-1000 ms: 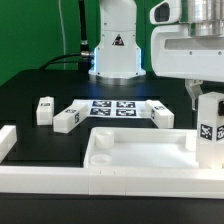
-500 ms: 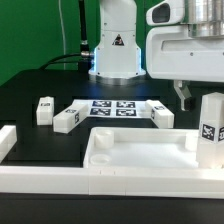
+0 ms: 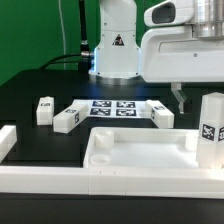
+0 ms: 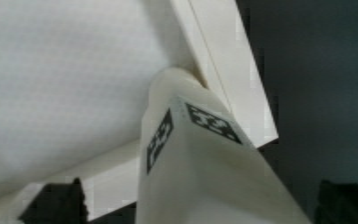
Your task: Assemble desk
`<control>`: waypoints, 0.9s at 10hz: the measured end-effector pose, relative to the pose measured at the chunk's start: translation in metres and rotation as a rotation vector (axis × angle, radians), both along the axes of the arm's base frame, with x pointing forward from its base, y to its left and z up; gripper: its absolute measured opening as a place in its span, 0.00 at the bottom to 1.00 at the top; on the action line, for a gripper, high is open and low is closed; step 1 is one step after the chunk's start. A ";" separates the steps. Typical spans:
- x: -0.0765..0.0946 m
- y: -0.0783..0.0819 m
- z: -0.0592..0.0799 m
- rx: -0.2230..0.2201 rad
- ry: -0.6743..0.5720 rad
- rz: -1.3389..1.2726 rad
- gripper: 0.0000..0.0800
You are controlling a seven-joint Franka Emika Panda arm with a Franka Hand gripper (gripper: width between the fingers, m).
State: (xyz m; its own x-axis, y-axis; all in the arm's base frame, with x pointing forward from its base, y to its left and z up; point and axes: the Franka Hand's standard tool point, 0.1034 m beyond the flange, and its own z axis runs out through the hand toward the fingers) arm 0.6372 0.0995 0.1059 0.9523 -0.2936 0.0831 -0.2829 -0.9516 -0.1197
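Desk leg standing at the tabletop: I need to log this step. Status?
End effector open, straddling upright leg. Leg stands at tabletop corner. Three other legs lying apart, near marker board.

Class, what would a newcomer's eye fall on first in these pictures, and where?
The big white tabletop fills the front, with one leg standing upright at its end on the exterior view's right, the open hand straddling its top. Three more legs lie behind on the black table.
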 end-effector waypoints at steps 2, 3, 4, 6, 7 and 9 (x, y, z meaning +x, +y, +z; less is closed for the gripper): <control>0.000 -0.001 0.000 -0.018 -0.014 0.154 0.81; 0.000 -0.002 -0.001 -0.029 -0.022 0.245 0.81; 0.000 -0.003 -0.001 -0.037 -0.027 0.303 0.81; 0.000 -0.006 -0.001 -0.064 -0.042 0.494 0.81; 0.000 -0.005 -0.001 -0.067 -0.044 0.515 0.81; 0.000 -0.004 -0.001 -0.093 -0.054 0.661 0.81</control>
